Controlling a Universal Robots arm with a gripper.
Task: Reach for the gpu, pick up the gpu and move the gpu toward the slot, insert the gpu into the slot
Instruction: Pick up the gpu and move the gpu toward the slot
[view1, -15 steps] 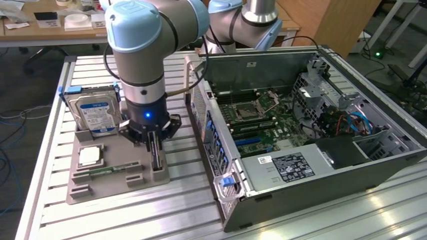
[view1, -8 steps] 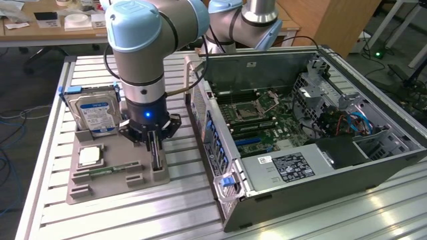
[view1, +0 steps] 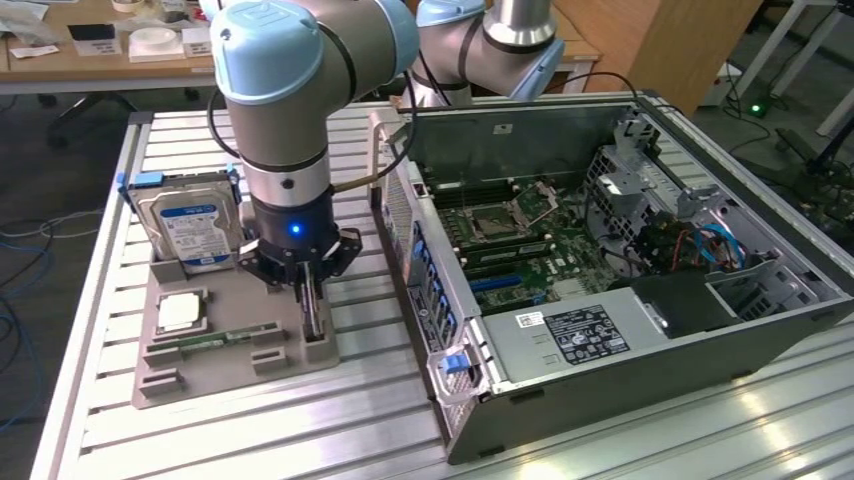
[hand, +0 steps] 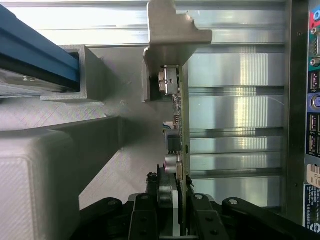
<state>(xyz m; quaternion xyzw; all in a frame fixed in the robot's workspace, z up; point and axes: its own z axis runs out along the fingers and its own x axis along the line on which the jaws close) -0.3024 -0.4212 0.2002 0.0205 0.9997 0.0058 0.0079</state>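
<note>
We judge the gpu (view1: 311, 315), standing edgewise in the grey holder (view1: 214, 378) on the tabletop (view1: 227, 440), to be light, stiff and fragile, best pinched by its bare board faces, where our hand (hand: 175, 199) straddles it, and it is clamped.

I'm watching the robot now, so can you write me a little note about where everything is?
Gripper: down at the gpu; it grips the card.
Gpu: standing on edge in the grey holder, beside the open computer case.
Slot: on the motherboard inside the case, no card in it.
Done: the reach.
Left: the lift, the move to the slot, the insertion.
</note>
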